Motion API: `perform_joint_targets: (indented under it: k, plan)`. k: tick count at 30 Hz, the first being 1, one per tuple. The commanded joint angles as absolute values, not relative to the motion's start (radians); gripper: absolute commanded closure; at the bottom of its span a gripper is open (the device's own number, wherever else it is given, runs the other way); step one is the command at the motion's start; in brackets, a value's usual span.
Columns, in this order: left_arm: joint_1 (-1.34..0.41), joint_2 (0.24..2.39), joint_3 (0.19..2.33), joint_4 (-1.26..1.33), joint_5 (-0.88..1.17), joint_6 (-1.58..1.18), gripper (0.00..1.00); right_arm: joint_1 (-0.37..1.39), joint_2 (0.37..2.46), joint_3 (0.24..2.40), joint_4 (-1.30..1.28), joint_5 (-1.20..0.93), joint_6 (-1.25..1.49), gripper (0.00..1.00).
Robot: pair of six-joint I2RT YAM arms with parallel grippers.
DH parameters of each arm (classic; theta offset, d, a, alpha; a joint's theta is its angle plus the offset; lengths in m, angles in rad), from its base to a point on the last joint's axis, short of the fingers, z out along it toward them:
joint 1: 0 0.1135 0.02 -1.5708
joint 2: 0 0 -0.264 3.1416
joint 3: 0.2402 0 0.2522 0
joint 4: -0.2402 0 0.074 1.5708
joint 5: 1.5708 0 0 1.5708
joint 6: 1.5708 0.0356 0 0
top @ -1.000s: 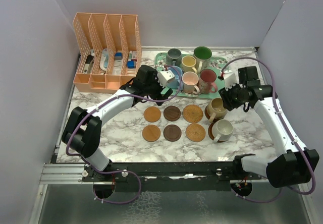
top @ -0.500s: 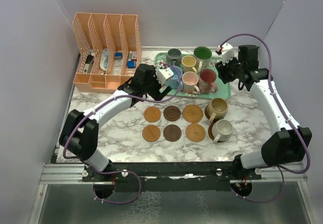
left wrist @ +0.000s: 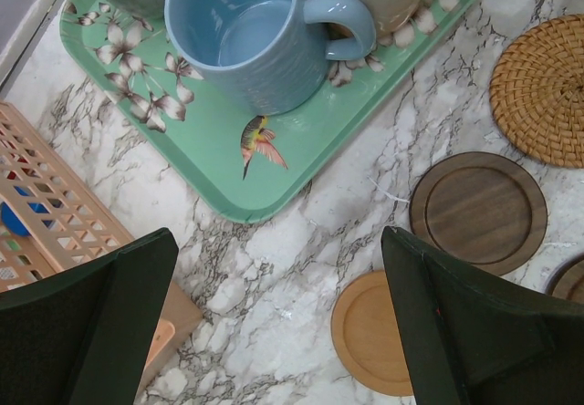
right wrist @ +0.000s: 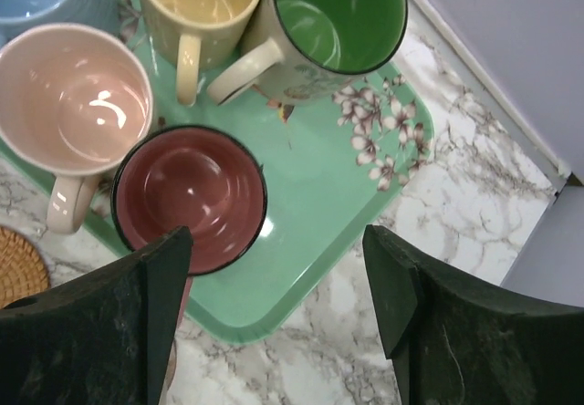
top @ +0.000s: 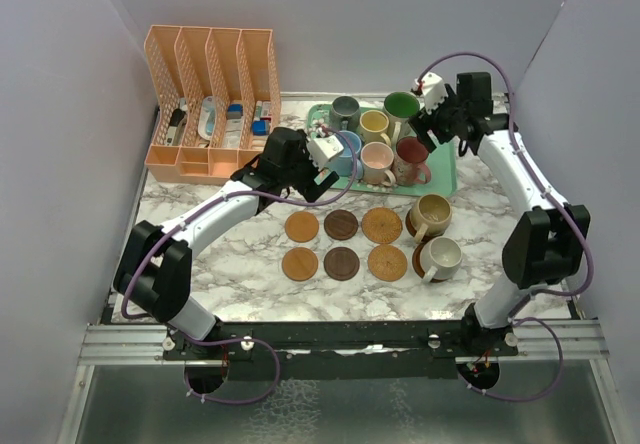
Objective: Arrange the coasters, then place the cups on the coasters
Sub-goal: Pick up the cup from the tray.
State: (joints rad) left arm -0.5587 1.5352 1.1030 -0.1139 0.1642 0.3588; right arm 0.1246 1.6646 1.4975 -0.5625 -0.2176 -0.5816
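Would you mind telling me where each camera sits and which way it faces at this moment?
Top external: above and behind the bases, looking down on the marble table; the left arm and right arm both show.
Left wrist: on the left arm, facing down at the blue mug and tray corner; its dark fingers frame the bottom.
Right wrist: on the right arm, facing down at the dark red mug and green mug; its fingers show below.
Shared: both wrist views catch the tray and the pink mug.
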Motion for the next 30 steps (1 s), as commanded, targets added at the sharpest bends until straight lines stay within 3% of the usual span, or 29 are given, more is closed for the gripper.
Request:
perform_joint_targets:
  k: [1, 13, 30]
  plan:
    - [-0.562, 1.496, 1.092, -0.095, 0.179, 0.372, 0.01, 0.127, 1.732, 1.599, -0.563, -0.274, -0.595, 0.22]
    - [-0.561, 1.505, 1.096, -0.100, 0.200, 0.365, 0.01, 0.127, 1.844, 1.712, -0.802, -0.386, -0.843, 0.22]
    - [-0.561, 1.519, 1.104, -0.105, 0.215, 0.364, 0.01, 0.127, 2.068, 1.928, -0.957, -0.438, -0.947, 0.27]
